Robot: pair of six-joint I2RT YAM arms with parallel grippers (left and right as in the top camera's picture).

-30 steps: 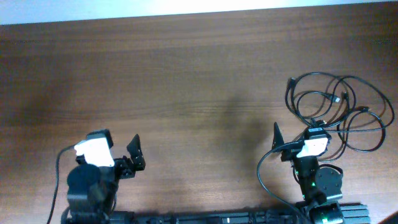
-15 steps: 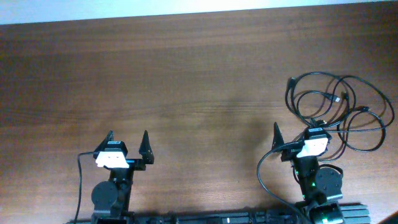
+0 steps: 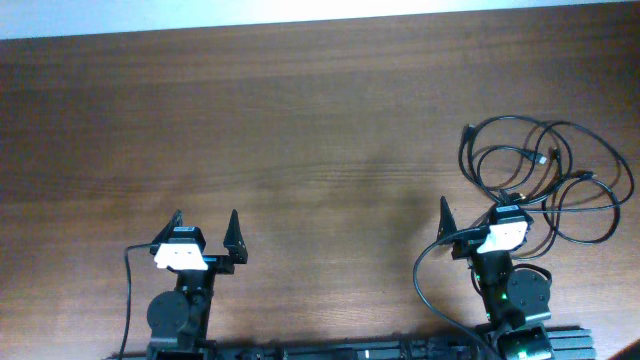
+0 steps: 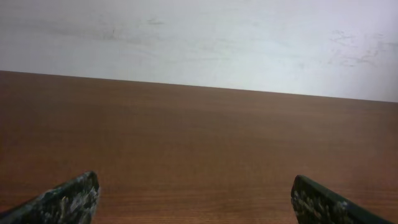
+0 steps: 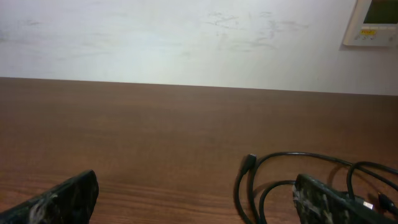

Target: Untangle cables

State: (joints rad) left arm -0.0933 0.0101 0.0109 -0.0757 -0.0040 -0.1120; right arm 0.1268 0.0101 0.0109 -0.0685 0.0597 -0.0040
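The cables [image 3: 545, 175] are thin black cords in a tangle of loops at the right side of the table, with small plugs showing among the loops. My right gripper [image 3: 478, 212] is open and empty just in front of the tangle, its right finger at the nearest loops. In the right wrist view the cables [image 5: 280, 171] lie ahead at the right, a plug end pointing up, between the open fingers [image 5: 199, 199]. My left gripper [image 3: 205, 223] is open and empty at the front left, far from the cables. Its wrist view shows open fingers [image 4: 196, 198] over bare wood.
The brown wooden table [image 3: 300, 120] runs to a white wall at the back. A thicker black arm wire [image 3: 425, 275] curves beside the right arm's base. A white wall panel [image 5: 373, 22] shows at the upper right of the right wrist view.
A second ago the left arm was turned to the left and tilted; it has swung round to face straight forward. The right arm and the cables have not moved.
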